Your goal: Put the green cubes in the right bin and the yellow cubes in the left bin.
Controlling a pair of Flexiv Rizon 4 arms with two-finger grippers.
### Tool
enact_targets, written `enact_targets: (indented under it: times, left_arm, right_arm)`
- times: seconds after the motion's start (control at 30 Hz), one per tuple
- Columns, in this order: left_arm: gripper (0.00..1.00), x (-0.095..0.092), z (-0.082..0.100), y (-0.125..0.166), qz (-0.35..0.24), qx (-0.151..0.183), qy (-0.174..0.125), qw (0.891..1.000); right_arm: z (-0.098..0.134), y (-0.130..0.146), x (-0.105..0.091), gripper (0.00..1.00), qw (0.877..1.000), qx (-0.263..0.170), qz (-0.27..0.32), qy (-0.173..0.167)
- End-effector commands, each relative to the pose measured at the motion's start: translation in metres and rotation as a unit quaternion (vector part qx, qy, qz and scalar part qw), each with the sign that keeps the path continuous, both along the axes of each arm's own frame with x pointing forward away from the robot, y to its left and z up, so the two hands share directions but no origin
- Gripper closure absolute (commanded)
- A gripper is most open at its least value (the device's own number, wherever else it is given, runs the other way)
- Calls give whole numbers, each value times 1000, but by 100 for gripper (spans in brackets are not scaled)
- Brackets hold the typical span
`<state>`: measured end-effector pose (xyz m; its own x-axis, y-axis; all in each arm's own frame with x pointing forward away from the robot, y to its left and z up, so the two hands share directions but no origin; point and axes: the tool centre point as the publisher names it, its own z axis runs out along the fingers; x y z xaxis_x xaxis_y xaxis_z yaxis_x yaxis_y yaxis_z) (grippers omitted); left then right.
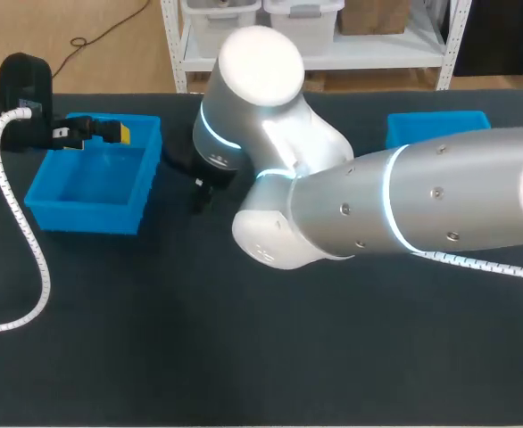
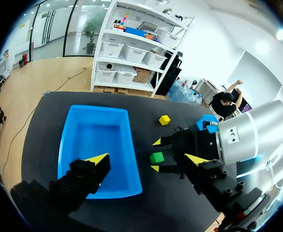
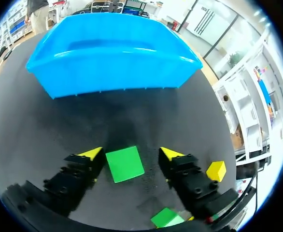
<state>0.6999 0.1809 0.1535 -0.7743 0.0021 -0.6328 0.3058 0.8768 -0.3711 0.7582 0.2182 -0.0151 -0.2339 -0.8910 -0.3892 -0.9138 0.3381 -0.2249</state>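
A green cube point(image 3: 125, 164) lies flat on the black table between the fingers of my right gripper point(image 3: 131, 154). The fingers stand open, with a thin gap on each side of the cube. Behind that gripper lie a yellow cube point(image 3: 216, 170) and a second green cube point(image 3: 168, 217). The left bin point(image 3: 112, 48), bright blue, stands just ahead of it. In the left wrist view my left gripper point(image 2: 147, 159) hangs open over the left bin point(image 2: 69, 140), holding nothing. That view also shows the green cube point(image 2: 156, 157) and the yellow cube point(image 2: 164, 120) beside the bin.
The right bin point(image 1: 435, 129) stands at the table's far right. My right arm point(image 1: 377, 205) stretches across the middle of the head view and hides the cubes there. A white cable point(image 1: 25, 232) trails from my left arm over the table's left part.
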Motion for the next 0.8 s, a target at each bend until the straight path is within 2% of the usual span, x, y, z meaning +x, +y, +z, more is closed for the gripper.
enact_targets:
  times: [0.03, 0.23, 0.37, 0.5, 0.63, 0.8]
  left_arm:
    - [0, 0, -2, 3, -4, -6, -4, 1000]
    - [0, 0, -2, 3, -4, -6, -4, 1000]
    - [0, 0, -2, 3, -4, -6, -4, 1000]
    - [0, 0, -2, 3, -4, -6, -4, 1000]
    - [0, 0, -2, 3, -4, -6, -4, 1000]
    - [0, 0, -2, 3, -4, -6, -4, 1000]
  right_arm:
    - [5, -4, -1, 100, 1000, 2, -5, 0]
    - [11, -8, -1, 100, 1000, 1, -12, -2]
    - [28, -12, 5, 100, 999, 10, -30, -13]
    - [63, -25, 18, 100, 997, 31, -60, -41]
    - [102, -52, 36, 100, 990, 59, -113, -67]
    - [146, -109, 58, 100, 970, 86, -204, -97]
